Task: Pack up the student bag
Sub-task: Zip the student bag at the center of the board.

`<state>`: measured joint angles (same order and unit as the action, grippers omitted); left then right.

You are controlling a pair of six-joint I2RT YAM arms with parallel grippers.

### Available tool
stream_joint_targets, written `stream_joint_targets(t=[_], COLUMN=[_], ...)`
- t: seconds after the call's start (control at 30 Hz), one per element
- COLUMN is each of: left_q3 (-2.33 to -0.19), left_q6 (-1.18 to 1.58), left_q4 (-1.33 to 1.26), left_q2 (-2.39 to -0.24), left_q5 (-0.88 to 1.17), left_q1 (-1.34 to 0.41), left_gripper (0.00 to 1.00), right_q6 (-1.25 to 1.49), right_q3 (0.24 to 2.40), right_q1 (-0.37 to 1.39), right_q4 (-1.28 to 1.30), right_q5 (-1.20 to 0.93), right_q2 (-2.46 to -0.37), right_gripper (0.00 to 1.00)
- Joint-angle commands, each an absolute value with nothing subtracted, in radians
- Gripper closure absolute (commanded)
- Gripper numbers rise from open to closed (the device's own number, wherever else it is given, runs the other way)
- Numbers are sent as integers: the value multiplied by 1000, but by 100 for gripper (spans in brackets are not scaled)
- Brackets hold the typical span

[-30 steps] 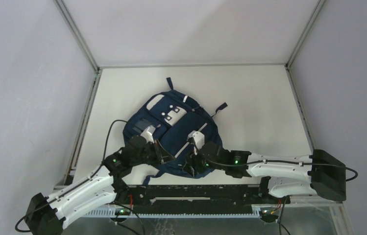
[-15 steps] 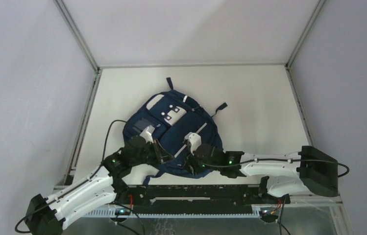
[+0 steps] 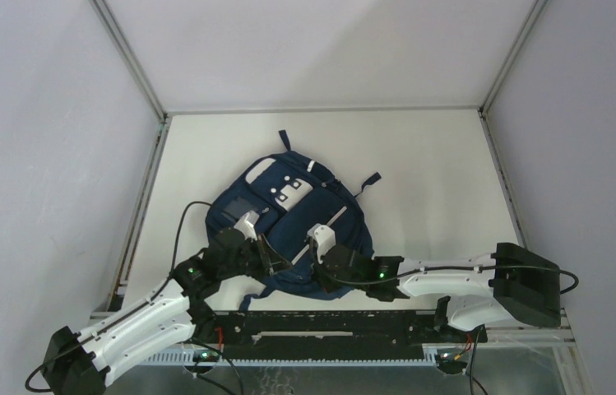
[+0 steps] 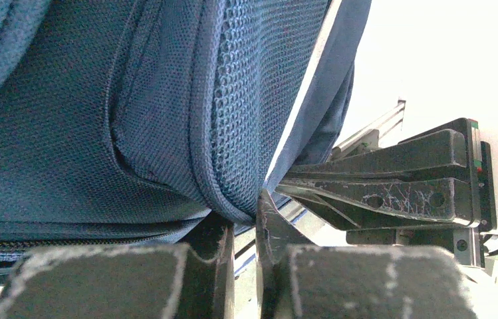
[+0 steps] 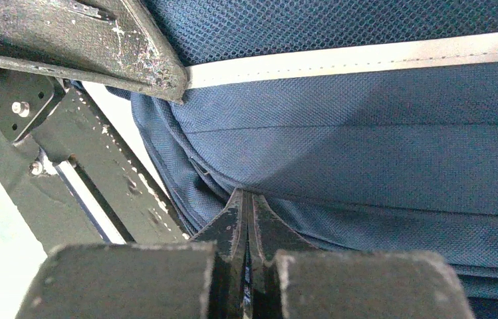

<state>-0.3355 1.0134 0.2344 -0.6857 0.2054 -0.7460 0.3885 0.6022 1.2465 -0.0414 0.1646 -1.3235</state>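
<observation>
Since a second ago my right arm has come down a little at the bag's near edge and its claw has gone from apart to fully together; my left arm has not shifted.

On the left, my left claw (image 4: 243, 214) is clamped on the rolled seam at the near edge of the bag (image 3: 288, 222), with the mesh fabric bulging just above the fingers.

In the middle, the bag lies flat on the table (image 3: 419, 164), front panel up, its far end toward the back wall and its near edge just beyond my bases.

On the right, my right claw (image 5: 246, 199) has its tips pressed together right against a lower seam of the bag, close beside the left claw. Whether any fabric or a zipper pull is caught between them I cannot tell.

I judge this as a second hold taken to part the edge and get the bag open, so packing itself has not begun.

As for contents, no opening shows in any view (the seams all look shut), so I cannot say what is inside.
</observation>
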Motion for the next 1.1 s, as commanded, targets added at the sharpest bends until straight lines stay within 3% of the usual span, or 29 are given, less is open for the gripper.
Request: stream_joint_targets(t=[0.0, 0.1, 0.23, 0.3, 0.4, 0.5, 0.6, 0.73, 1.07], left_q3=[-399, -403, -400, -390, -384, -384, -384, -380, -324], left_q6=[1006, 1008, 1011, 1022, 1026, 1027, 1032, 1032, 1083], left_q4=[117, 117, 116, 102, 89, 80, 68, 66, 86], left_q2=[-665, -675, -680, -683, -687, -688, -688, -689, -618], left_q5=[234, 233, 228, 231, 239, 249, 256, 254, 193], left_q1=[-750, -750, -750, -751, -750, -751, -751, -751, -749], left_gripper=[100, 100, 100, 100, 100, 100, 100, 100, 100], right_q6=[382, 351, 297, 283, 274, 270, 259, 260, 317], right_q3=[643, 643, 644, 643, 644, 644, 644, 643, 565], right_q1=[1260, 1270, 1281, 1281, 1275, 1261, 1256, 1251, 1156], right_q4=[-136, -153, -179, -189, -194, -206, -220, -219, -121], right_q5=[213, 190, 84, 52, 40, 19, 11, 18, 81], right_q2=[-1325, -1327, -1337, -1346, -1357, -1369, -1382, -1385, -1260], right_gripper=[100, 100, 70, 63, 62, 63, 71, 100, 100])
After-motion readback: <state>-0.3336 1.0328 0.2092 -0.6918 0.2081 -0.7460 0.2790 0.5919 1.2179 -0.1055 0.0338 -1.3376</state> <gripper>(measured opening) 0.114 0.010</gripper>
